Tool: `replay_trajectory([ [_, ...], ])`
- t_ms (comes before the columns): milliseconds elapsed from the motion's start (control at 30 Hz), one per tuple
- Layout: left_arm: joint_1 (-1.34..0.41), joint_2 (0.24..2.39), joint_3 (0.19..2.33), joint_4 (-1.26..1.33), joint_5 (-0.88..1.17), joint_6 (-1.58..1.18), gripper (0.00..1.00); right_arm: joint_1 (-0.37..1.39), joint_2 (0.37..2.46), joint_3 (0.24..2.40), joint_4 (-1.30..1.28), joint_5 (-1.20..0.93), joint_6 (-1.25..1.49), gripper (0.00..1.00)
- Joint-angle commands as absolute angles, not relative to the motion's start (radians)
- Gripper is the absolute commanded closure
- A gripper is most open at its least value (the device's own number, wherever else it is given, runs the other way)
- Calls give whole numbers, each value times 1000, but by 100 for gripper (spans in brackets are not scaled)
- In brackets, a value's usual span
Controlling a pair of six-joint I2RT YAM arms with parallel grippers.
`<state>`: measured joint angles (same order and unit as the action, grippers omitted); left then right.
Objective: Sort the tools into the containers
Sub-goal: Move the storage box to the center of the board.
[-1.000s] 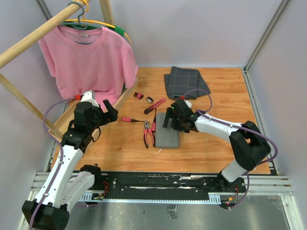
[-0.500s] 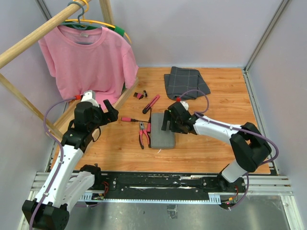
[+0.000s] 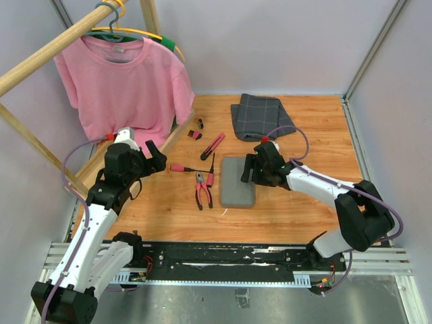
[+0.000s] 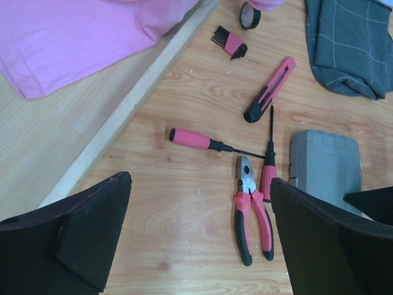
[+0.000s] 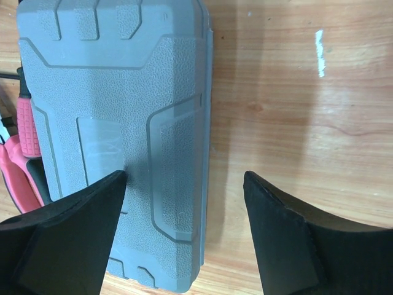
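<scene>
Tools (image 3: 202,191) are lying loose on the wooden tabletop (image 3: 304,216), left of centre in the overhead view, and neither claw has any of them. The right gripper (image 5: 184,178) is spread wide and empty. It's sitting low over the right edge of the closed grey case (image 5: 116,123), with one finger (image 5: 67,227) over the textured lid and the other over bare wood. I can't tell if it's touching the case. Just past the case's left edge in the wrist view you can see a pink screwdriver handle (image 5: 27,129). The left gripper (image 4: 199,203) is wide open too, up above the table with nothing in it. Off to the right of it are the pliers (image 4: 253,209), with pink and black handles and their nose pointing up the frame. The thin screwdriver (image 4: 269,160) lies alongside them, next to the case. A second screwdriver (image 4: 196,140) with a fat pink grip lies crosswise, and its tip reaches the thin one. Further up is the utility knife (image 4: 270,89), then a small pink bit holder (image 4: 230,46) and a tape roll (image 4: 250,13). A folded grey cloth (image 4: 350,43) is at upper right, and a pink shirt (image 4: 80,37) is at upper left, behind a wooden beam (image 4: 141,92).
</scene>
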<state>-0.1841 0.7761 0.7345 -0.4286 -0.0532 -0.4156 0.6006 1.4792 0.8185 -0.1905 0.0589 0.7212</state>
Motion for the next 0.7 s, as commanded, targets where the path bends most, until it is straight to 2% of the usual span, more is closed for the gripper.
replay_trajectory([
  [0, -172, 773, 744, -416, -40, -412, 1, 535, 1466, 757, -310, 98, 607, 23],
  [467, -171, 740, 743, -397, -19, -446, 1, 523, 1201, 709, -254, 18, 464, 5],
  [667, -172, 745, 692, -335, 74, -494, 1, 522, 1116, 663, -244, 30, 455, 1],
])
